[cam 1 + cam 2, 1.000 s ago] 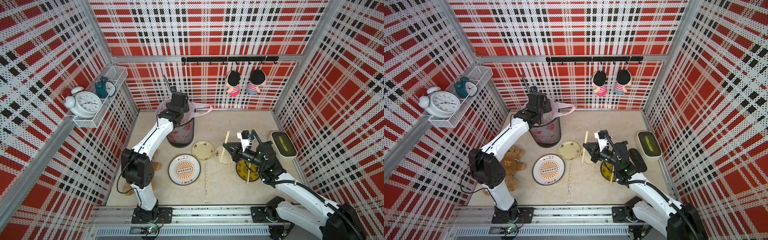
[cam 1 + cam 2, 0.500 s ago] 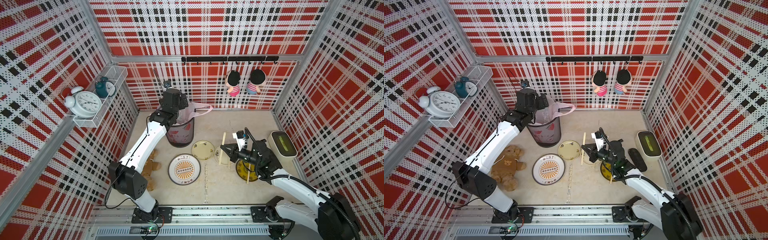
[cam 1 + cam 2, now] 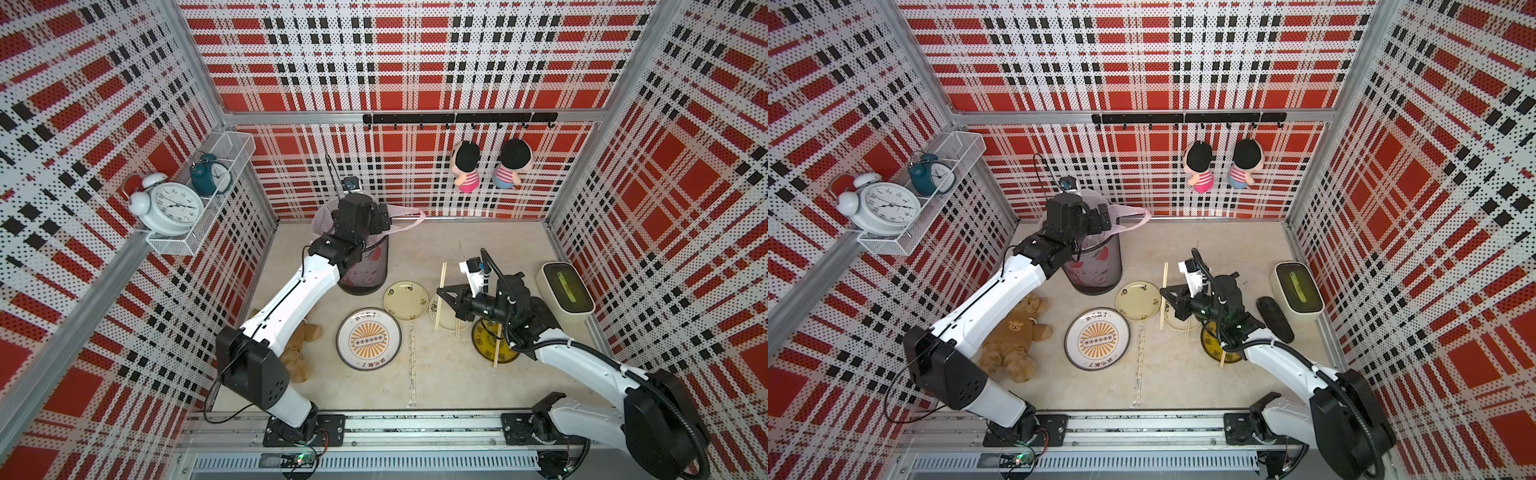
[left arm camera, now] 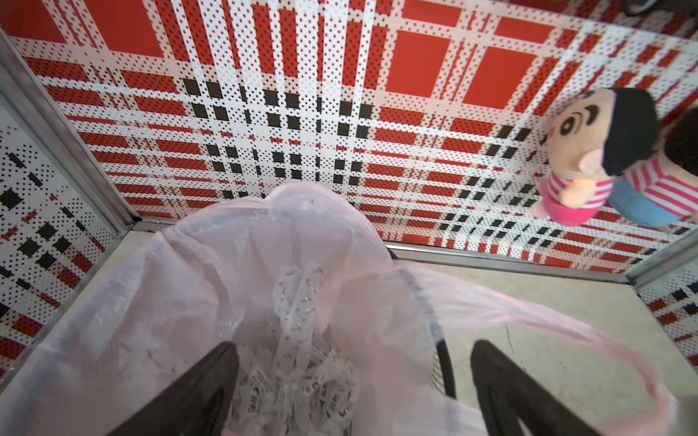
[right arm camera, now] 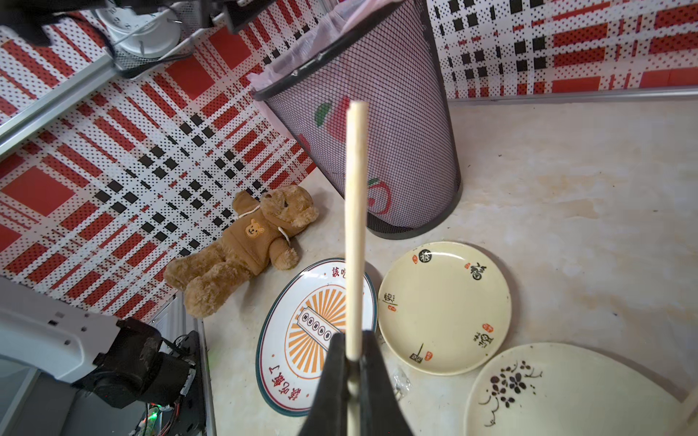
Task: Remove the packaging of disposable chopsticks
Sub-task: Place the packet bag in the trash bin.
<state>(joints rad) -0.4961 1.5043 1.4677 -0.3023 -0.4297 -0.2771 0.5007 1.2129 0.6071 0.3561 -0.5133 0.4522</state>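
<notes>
- Locate left gripper point(image 4: 354, 344) directly over the mesh bin point(image 5: 396, 132), jaws spread wide, nothing between them: drop position for waste, release judged complete.
- Find removed packaging point(image 4: 298, 313) crumpled inside the pink liner point(image 4: 170, 283), below the open jaws; placed there to keep loose film off the table.
- Locate right gripper point(image 5: 354, 336) clamped shut on bare disposable chopsticks point(image 5: 355, 207), held crosswise at the fingertips above the edge of the flowered plate point(image 5: 566, 396); likely kept aloft pending set-down on a plate.
- Note further bare sticks point(image 3: 496, 349) lying across the yellow plate point(image 3: 484, 343), apparently sorted there as finished.
- Treat the long narrow item point(image 3: 412, 365) on the table in front of the plates as a probable unopened pair; not confirmable at this size.
</notes>
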